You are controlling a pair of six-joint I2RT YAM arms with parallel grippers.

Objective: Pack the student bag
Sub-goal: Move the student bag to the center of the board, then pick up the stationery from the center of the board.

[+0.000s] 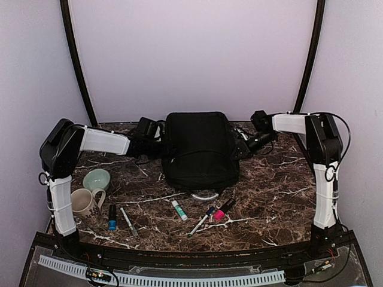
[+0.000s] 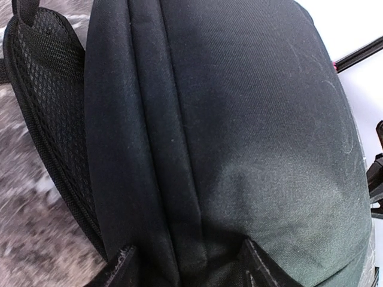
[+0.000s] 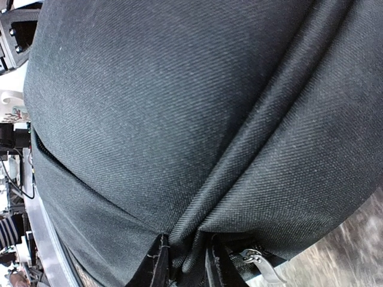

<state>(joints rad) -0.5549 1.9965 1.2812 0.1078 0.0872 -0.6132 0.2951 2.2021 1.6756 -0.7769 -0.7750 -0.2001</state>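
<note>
Right wrist: the right gripper (image 3: 187,264) pinches a puckered fold of the black twill student bag (image 3: 167,107). The left gripper (image 2: 188,269) stands spread astride its rounded seam ridges.

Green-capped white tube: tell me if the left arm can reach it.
Likely yes: the green-capped white tube lies in the open, nothing over it, though the left arm must leave the student bag.

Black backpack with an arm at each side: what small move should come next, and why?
Probably close the left gripper on the edge of the student bag: its fingers straddle the seam, apart, while the right gripper pinches a fabric fold beside the zipper pull.
</note>
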